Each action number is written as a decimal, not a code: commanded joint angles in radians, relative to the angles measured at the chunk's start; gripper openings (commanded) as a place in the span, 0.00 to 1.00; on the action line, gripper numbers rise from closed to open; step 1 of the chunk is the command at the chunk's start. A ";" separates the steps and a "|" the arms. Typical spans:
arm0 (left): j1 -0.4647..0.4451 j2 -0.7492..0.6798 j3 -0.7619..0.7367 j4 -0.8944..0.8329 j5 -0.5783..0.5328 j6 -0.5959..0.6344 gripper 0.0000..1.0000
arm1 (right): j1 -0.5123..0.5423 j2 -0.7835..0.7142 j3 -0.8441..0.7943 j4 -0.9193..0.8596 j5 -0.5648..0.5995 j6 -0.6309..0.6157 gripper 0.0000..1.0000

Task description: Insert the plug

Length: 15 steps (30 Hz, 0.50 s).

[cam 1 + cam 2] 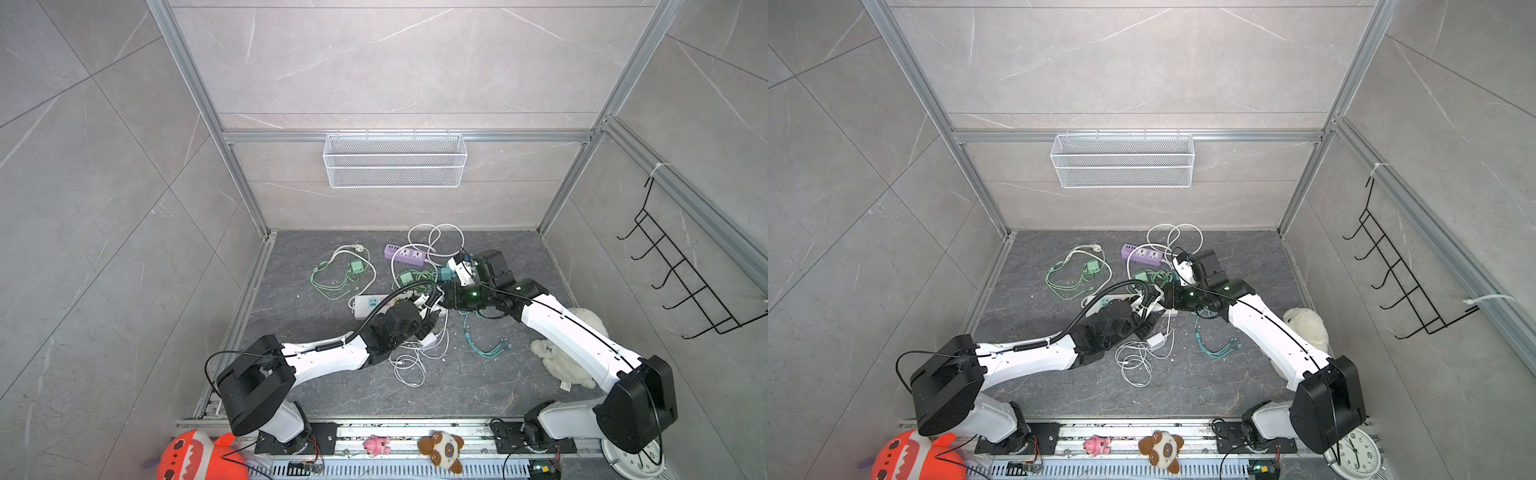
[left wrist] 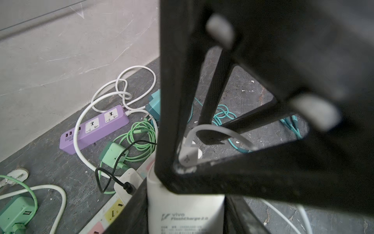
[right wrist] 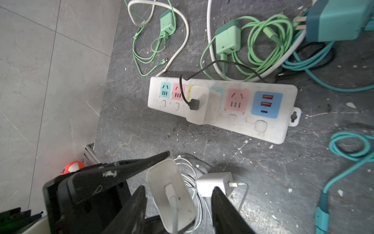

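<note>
– Grey marble-look tile walls (image 1: 395, 62) on every side: is that the whole room?
– Nearly. They box in a dark stone-pattern floor (image 1: 478, 386), with an aluminium frame (image 1: 274, 136) running up the corners and across the back.
– What hangs on the walls?
– A white mesh basket (image 1: 395, 162) on the back rail, and a black wire hook rack (image 1: 681, 282) on the right-hand wall.
– And the arms?
– Both top views show them reaching in from the front rail and meeting over the cable clutter mid-floor. The left arm (image 1: 328, 357) lies low and stretched out. The right arm (image 1: 569, 328) slants inward, with its wrist bent down.
– Where is the plug?
– It is a white charger (image 3: 172, 194) with a white cable in its end. The left gripper (image 2: 185, 194) has it clamped, above a heap of white cable. It is near the white power strip (image 3: 273, 121) but not touching it.
– The other gripper?
– The right gripper (image 3: 178, 188) straddles the charger's cable end with its jaws partly apart. One of its fingers (image 3: 220, 204) shows a clear gap to the charger, so it is not pinching it.
– Anything in the strip?
– A white adapter (image 3: 200, 105) with a black lead sits in a middle socket. The pink socket and blue USB panel beside it stand uncovered.
</note>
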 commanded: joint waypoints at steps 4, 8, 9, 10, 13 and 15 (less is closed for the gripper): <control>0.001 -0.024 0.005 0.092 0.013 0.026 0.33 | -0.003 0.027 0.015 0.002 -0.096 -0.033 0.46; 0.001 -0.023 0.004 0.099 0.014 0.036 0.33 | -0.003 0.035 0.004 -0.006 -0.128 -0.045 0.46; 0.001 -0.023 0.005 0.100 0.013 0.038 0.33 | -0.004 0.043 0.006 -0.009 -0.139 -0.049 0.45; 0.001 -0.022 0.007 0.099 0.016 0.041 0.33 | -0.004 0.052 0.008 -0.013 -0.145 -0.051 0.46; 0.002 -0.021 0.010 0.109 0.015 0.050 0.33 | -0.003 0.068 0.002 -0.012 -0.153 -0.055 0.45; 0.004 -0.025 0.012 0.110 0.007 0.060 0.33 | -0.004 0.072 0.003 -0.018 -0.157 -0.060 0.45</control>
